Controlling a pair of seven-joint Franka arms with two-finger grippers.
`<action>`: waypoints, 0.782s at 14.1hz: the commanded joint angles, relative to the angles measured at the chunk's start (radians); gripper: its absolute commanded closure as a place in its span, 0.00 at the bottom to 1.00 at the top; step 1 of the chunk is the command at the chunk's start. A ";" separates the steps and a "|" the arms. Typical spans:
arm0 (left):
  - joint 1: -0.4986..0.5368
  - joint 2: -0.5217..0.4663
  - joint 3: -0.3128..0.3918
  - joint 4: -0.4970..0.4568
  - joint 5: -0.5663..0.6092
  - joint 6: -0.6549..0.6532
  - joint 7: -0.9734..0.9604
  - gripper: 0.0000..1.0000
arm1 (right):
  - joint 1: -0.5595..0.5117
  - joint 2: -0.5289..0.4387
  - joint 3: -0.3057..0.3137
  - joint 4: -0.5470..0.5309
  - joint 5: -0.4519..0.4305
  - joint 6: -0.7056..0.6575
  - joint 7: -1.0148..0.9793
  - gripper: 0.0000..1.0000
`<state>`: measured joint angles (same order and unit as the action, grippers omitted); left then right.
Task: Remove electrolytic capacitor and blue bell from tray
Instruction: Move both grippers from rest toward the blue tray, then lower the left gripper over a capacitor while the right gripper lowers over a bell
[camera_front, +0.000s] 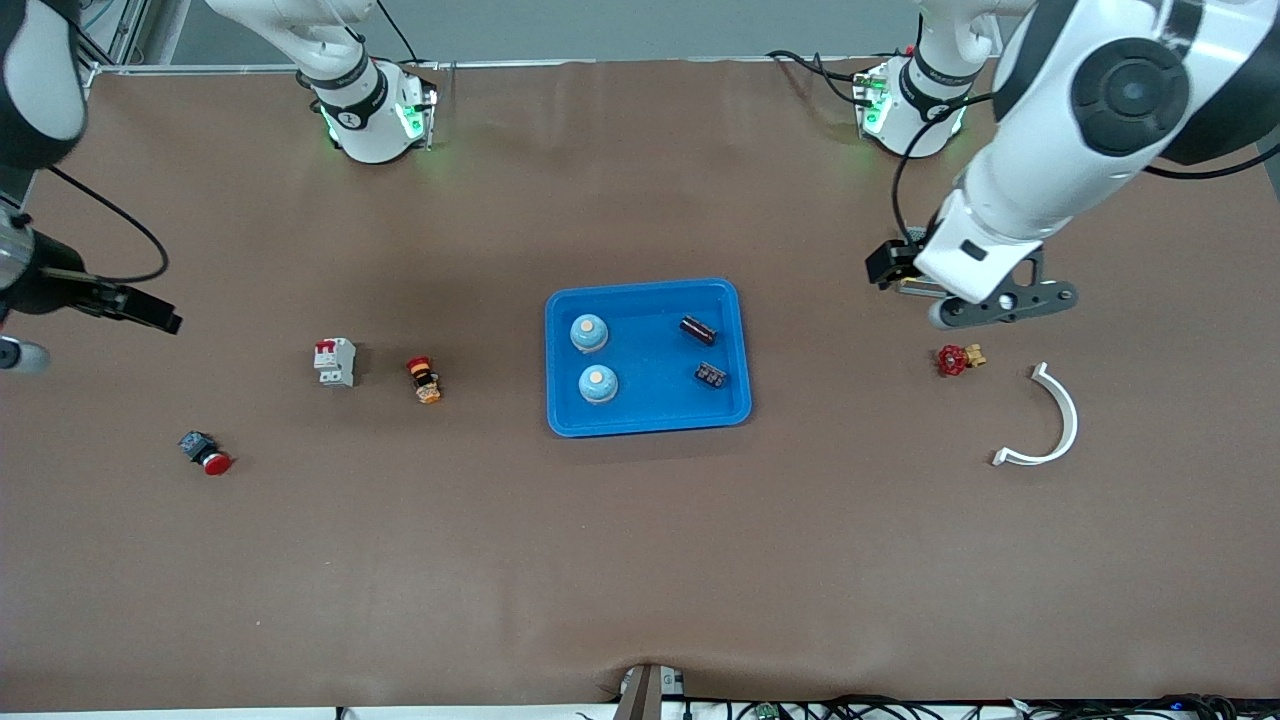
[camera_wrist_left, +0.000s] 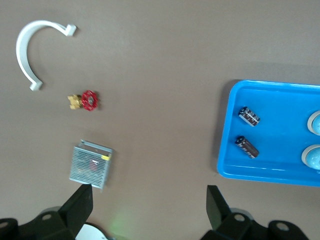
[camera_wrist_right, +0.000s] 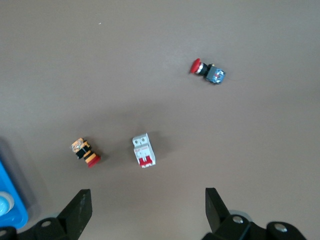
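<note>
A blue tray lies mid-table. In it are two pale blue bells at the end toward the right arm and two dark capacitors at the end toward the left arm. My left gripper hangs open and holds nothing, over bare table off the tray's end. The left wrist view shows the left gripper, the capacitors and the tray. My right gripper is open and holds nothing, near the table's edge at the right arm's end. The right wrist view shows the right gripper over bare table.
A red valve, a white curved piece and a silver grilled box lie toward the left arm's end. A white-and-red breaker, an orange-and-black button and a red push button lie toward the right arm's end.
</note>
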<state>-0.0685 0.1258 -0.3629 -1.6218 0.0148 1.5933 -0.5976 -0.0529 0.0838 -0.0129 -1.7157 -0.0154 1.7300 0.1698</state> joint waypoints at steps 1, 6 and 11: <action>-0.028 -0.008 -0.027 -0.050 -0.001 0.054 -0.112 0.00 | 0.024 -0.027 0.001 -0.134 0.027 0.133 0.071 0.00; -0.123 0.047 -0.027 -0.067 -0.001 0.120 -0.309 0.00 | 0.203 -0.010 -0.001 -0.165 0.080 0.218 0.441 0.00; -0.224 0.076 -0.027 -0.161 -0.003 0.280 -0.577 0.00 | 0.396 0.057 0.001 -0.179 0.083 0.288 0.771 0.00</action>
<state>-0.2605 0.2001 -0.3913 -1.7512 0.0148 1.8373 -1.1001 0.2788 0.1187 0.0005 -1.8810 0.0570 1.9737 0.8347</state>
